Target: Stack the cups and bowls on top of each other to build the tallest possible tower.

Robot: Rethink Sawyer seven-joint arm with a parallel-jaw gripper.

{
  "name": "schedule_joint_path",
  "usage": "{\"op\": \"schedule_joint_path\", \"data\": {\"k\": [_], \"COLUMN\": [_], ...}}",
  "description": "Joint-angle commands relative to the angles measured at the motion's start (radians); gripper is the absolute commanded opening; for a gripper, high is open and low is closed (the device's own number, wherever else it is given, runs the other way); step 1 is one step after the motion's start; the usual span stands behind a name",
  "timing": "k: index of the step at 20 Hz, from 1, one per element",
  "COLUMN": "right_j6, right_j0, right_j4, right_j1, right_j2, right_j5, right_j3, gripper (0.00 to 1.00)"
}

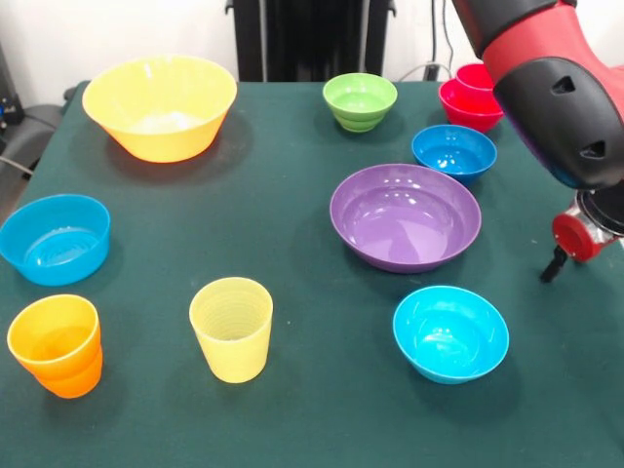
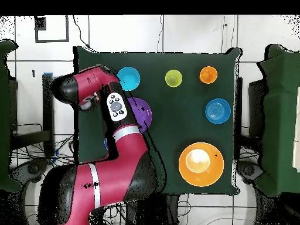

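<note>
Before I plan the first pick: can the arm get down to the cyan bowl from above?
Probably yes. The cyan bowl stands alone on bare cloth, apart from the purple bowl, nothing over it. The arm hangs close by; its gripper sits beside the bowl.

Even, bright illumination from above. Glossy highlights mark the interiors of the purple bowl (image 1: 405, 216), the cyan bowl (image 1: 450, 332) and the dark blue bowl (image 1: 453, 151); a pale glare patch lies in the large yellow-orange bowl (image 1: 160, 105). Soft, short shadows fall on the green tablecloth (image 1: 292, 390) beneath each vessel. The near arm housing (image 1: 565, 107) appears slightly soft. The background wall is overexposed.
</note>
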Motion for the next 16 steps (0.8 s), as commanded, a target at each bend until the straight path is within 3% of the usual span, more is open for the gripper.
{"op": "schedule_joint_path", "data": {"k": [1,8,16], "right_j6": [-0.063,-0.050,-0.102], "right_j0": [-0.014,-0.025,-0.053], "right_j4": [-0.025,-0.018,-0.025], "right_j1": [0.025,0.036,0.054], "right_j2": [-0.013,-0.009,0.004], "right_j5": [-0.039,-0.069,-0.096], "right_j3": [0.078,0.102,0.091], "gripper": [1.00,1.00,1.00]}}
